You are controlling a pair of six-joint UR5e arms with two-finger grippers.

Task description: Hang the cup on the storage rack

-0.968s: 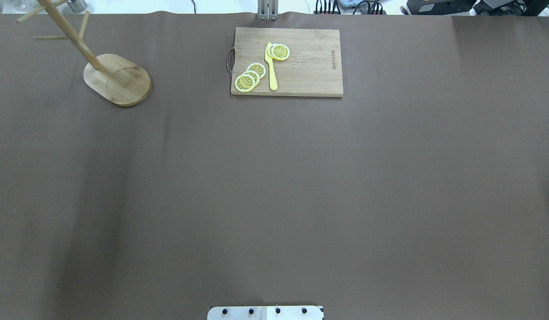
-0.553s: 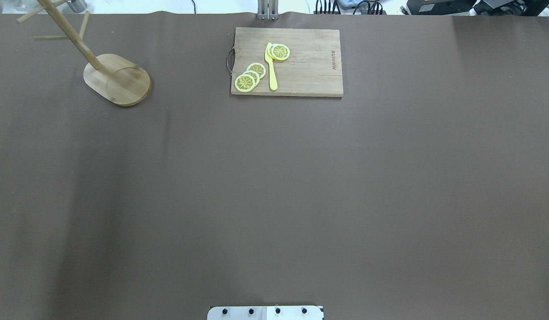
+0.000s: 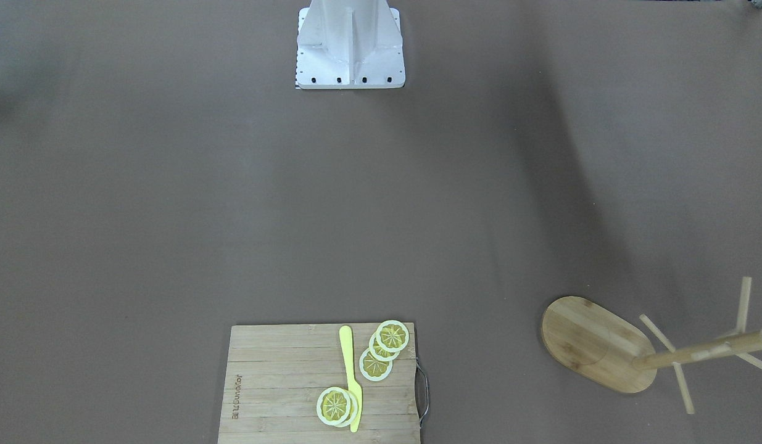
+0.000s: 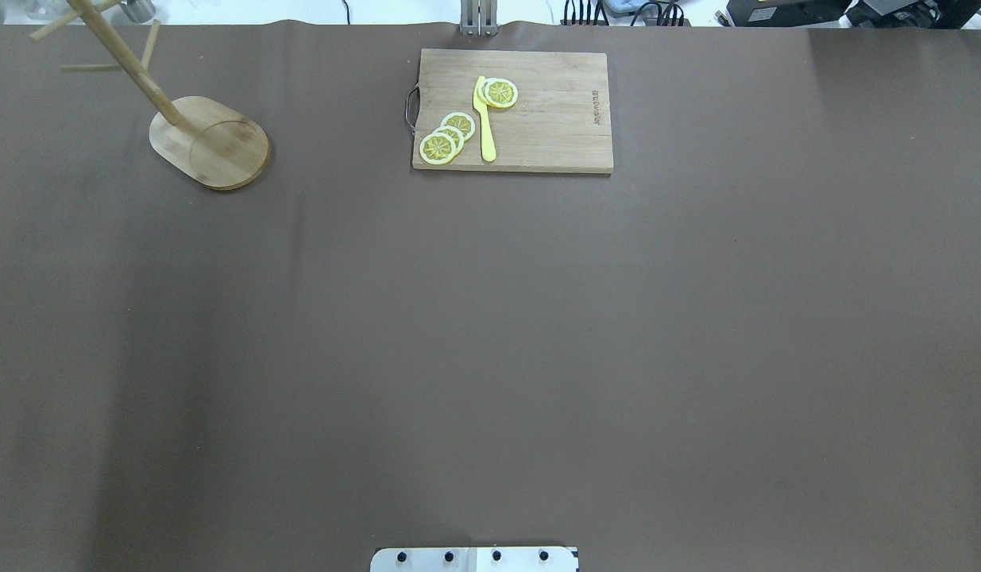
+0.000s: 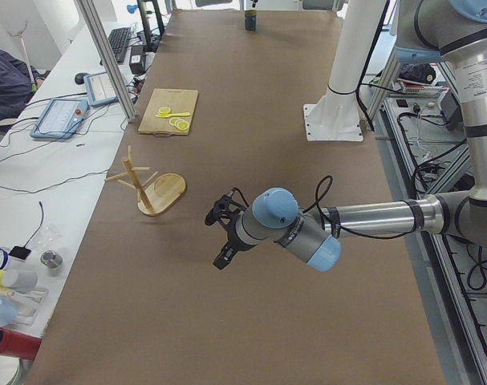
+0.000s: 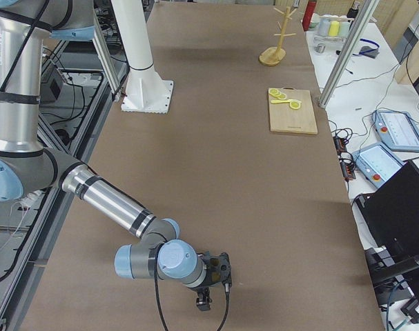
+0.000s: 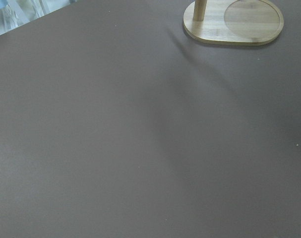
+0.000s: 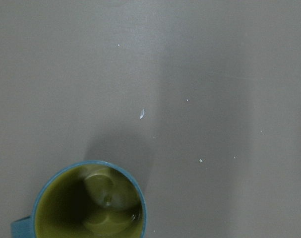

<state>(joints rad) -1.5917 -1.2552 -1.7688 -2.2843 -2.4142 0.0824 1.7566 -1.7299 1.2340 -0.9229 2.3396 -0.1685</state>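
Note:
The cup (image 8: 89, 204), blue-grey with a mustard-yellow inside, stands upright on the brown table at the bottom left of the right wrist view, its handle stub at the lower left. It shows in neither table-wide view. The storage rack (image 4: 212, 143) stands at the far left of the table with bare pegs; it also shows in the front-facing view (image 3: 593, 342) and the left wrist view (image 7: 234, 22). My left gripper (image 5: 221, 258) hovers over the table short of the rack. My right gripper (image 6: 203, 302) is low over the table's right end. Both are open.
A wooden cutting board (image 4: 554, 119) with lemon slices (image 4: 446, 137) and a yellow knife (image 4: 484, 119) lies at the far middle of the table. The robot's white base (image 3: 350, 49) stands at the near edge.

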